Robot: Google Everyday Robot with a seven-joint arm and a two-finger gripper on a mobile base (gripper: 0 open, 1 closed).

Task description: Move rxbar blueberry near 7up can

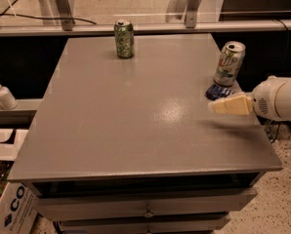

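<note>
The 7up can (229, 62), silver-white with green markings, stands upright near the table's right edge. The rxbar blueberry (218, 91), a small flat dark blue bar, lies on the table right at the can's base, on its near side. My gripper (215, 106) comes in from the right on a white arm and points left. It hovers just in front of the bar, slightly nearer the camera and apart from it. It holds nothing that I can see.
A darker can with a mottled green pattern (124, 39) stands at the back of the grey table (135, 116). A soap dispenser (3, 94) stands on a ledge to the left. A cardboard box (9, 208) sits at the lower left. Drawers are below the tabletop.
</note>
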